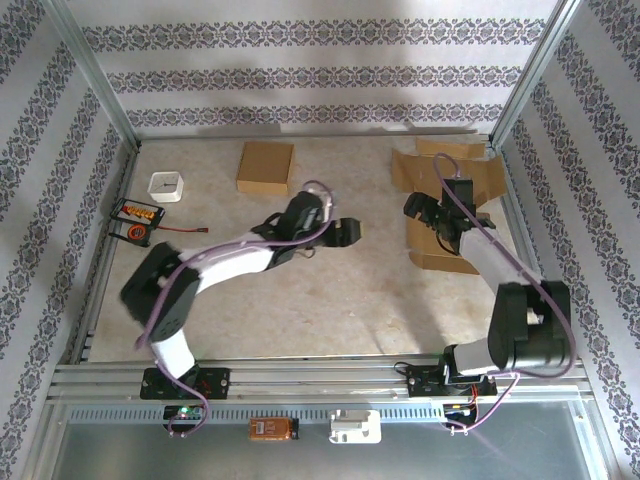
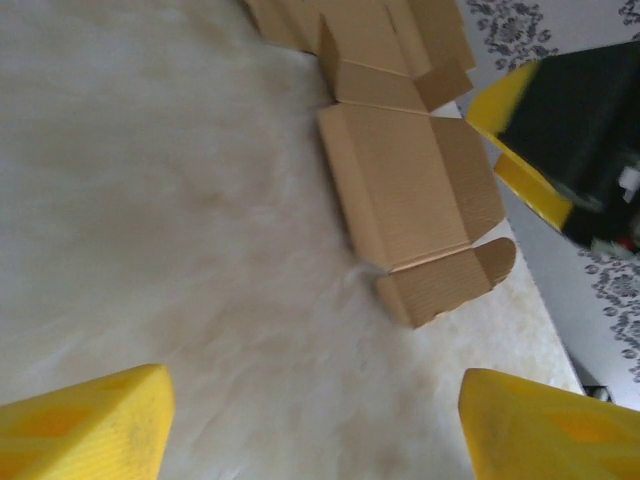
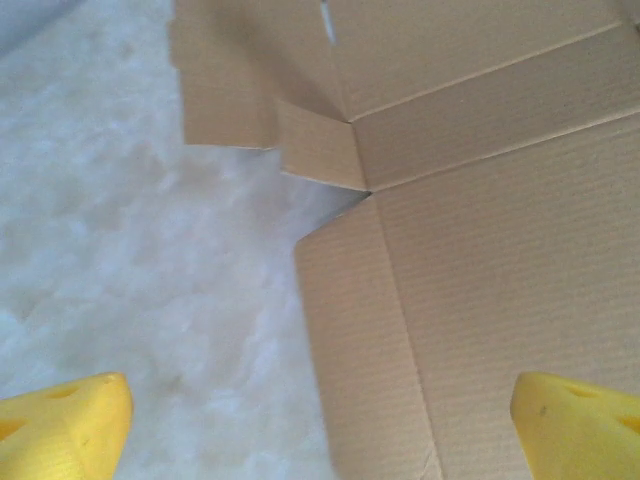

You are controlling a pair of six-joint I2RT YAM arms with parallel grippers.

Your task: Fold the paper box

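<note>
From above, we see the paper box (image 1: 415, 172) lying as an opened-out cardboard blank at the right side of the table (image 1: 330, 300), near the far corner. The right gripper (image 1: 425, 215) hangs over the blank, and the left gripper (image 1: 345, 232) is just beside its left edge. A closed cardboard box (image 1: 265, 167) sits well apart, further left.

In the left wrist view, the left gripper (image 2: 320, 430) has its jaws spread wide with nothing between them. The blank (image 2: 400, 185) lies ahead, its near flap slightly raised.

In the right wrist view, the right gripper (image 3: 320, 425) is also spread wide and holds nothing, poised above the creased panels (image 3: 480, 250).

We judge the folding barely begun: no wall stands and nothing is tucked in, so nearly every fold is left.
</note>
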